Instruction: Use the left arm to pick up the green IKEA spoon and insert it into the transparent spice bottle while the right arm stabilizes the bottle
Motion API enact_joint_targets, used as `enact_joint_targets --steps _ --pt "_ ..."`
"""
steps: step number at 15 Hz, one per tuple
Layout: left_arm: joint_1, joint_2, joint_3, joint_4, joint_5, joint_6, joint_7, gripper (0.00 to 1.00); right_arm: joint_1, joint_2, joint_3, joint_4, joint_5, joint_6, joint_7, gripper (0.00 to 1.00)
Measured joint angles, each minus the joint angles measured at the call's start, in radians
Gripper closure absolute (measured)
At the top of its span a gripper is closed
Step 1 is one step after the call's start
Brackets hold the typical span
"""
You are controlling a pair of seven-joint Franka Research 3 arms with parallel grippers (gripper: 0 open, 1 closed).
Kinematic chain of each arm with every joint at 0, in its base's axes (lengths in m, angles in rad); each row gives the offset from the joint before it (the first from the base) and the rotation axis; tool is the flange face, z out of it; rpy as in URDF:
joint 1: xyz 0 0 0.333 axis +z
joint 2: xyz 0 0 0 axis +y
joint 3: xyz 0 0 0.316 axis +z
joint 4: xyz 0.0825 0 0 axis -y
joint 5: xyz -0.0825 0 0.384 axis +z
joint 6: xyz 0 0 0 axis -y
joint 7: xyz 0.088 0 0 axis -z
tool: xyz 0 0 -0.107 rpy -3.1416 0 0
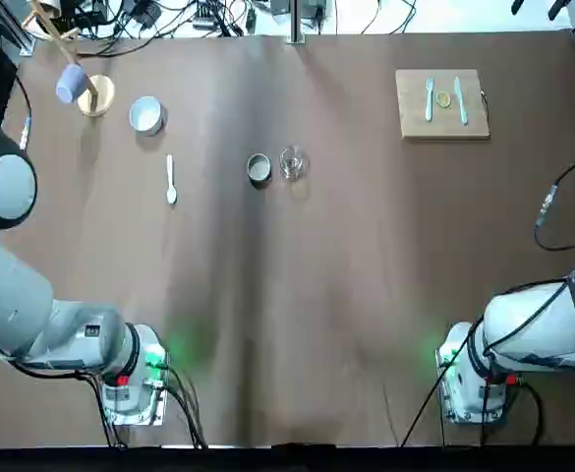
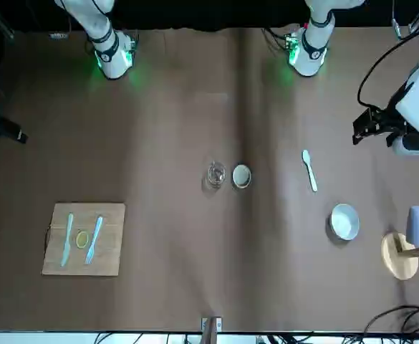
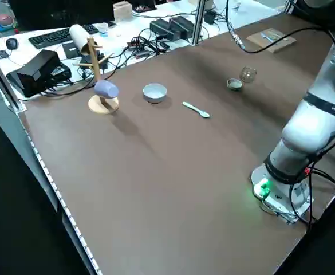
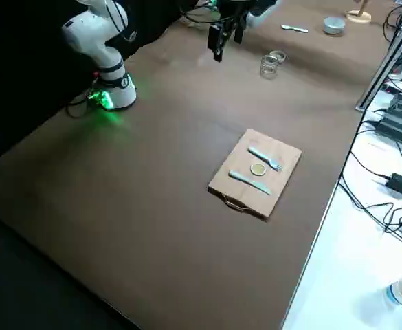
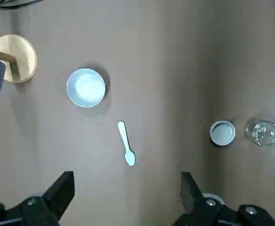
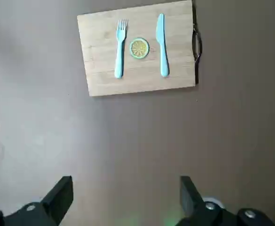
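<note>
While both arms sit drawn back at the near edge, the brown tabletop (image 1: 346, 295) carries everything untouched. Far left, top view: a wooden mug stand (image 1: 94, 95) with a blue mug (image 1: 70, 83) hung on it, then a small white bowl (image 1: 146, 115) just beside. The green IKEA spoon (image 1: 170, 180) lies flat below the bowl, handle pointing away from the robot, bowl end toward it, apart from all else. The left tool (image 5: 128, 195) hangs high above the spoon, fingers spread wide, nothing between them; the left arm (image 1: 31, 315) bulks at the picture's left edge.

Centre: a grey round tin (image 1: 258, 168) and the transparent spice bottle (image 1: 292, 162) stand upright side by side, very close, possibly touching — hard to tell from overhead. Bottle is on the tin's right.

Right, far side: a wooden cutting board (image 1: 442, 103) holding a pale fork (image 1: 429, 99), a lemon slice (image 1: 444, 99) and a pale knife (image 1: 460, 100) in a row. The right tool (image 6: 126, 197) hovers high on the near side of the board, wide open, empty; the right arm (image 1: 538, 329) is folded at its base.
</note>
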Motion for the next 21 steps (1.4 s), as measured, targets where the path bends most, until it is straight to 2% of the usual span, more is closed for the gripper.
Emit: enact_joint_targets --steps 8,11,14,21 --pt "0.02 -0.001 0.003 -0.003 0.0 -0.001 0.0 0.0 0.0 0.0 0.0 0.0 0.0 0.0 0.0 0.0" --pt "0.03 0.009 0.006 -0.036 0.001 0.009 0.0 0.0 0.0 0.0 0.0 0.0 0.0 0.0 0.0 0.0" --pt "0.031 0.051 0.006 -0.108 0.001 0.117 0.0 0.0 0.0 0.0 0.0 0.0 0.0 0.0 0.0 0.0" --pt "0.032 0.071 0.007 -0.422 0.001 0.46 -0.029 0.0 0.0 0.0 0.0 0.0 0.0 0.0 0.0 0.0"
